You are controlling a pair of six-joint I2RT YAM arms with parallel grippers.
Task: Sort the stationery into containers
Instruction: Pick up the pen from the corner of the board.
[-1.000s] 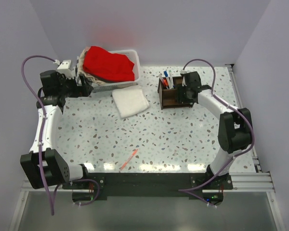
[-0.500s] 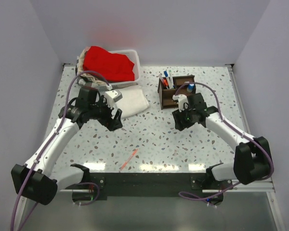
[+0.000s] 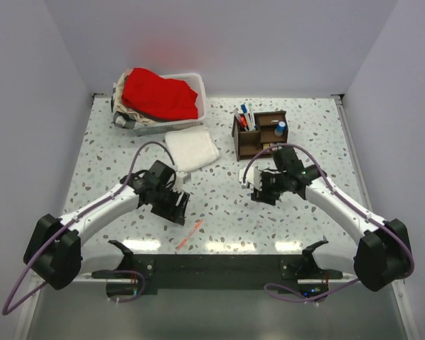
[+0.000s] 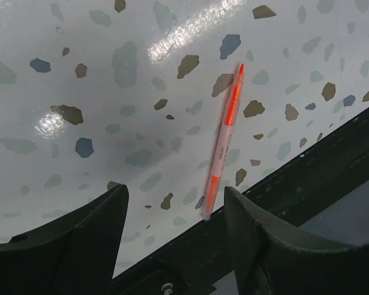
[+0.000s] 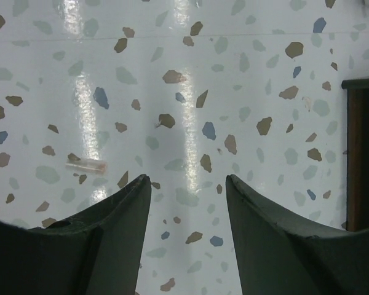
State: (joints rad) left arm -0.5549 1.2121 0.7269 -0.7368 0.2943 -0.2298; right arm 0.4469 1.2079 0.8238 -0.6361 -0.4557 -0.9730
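Left gripper [image 3: 178,205] hangs low over the table [image 3: 227,205], lower left of centre in the overhead shot. Its fingers are apart and there's nothing between them. The wrist cam shows the pink-red pen [image 4: 224,141] lying flat just past that gap, slanting up to the right, close to the table's dark front edge. Right gripper [image 3: 258,185] is spread too and empty, right of centre, just below the brown organizer [image 3: 238,142]. That one's got a few pens [image 3: 246,117] in its upper-left slot and a tiny blue bottle [image 3: 280,128] on its right side.
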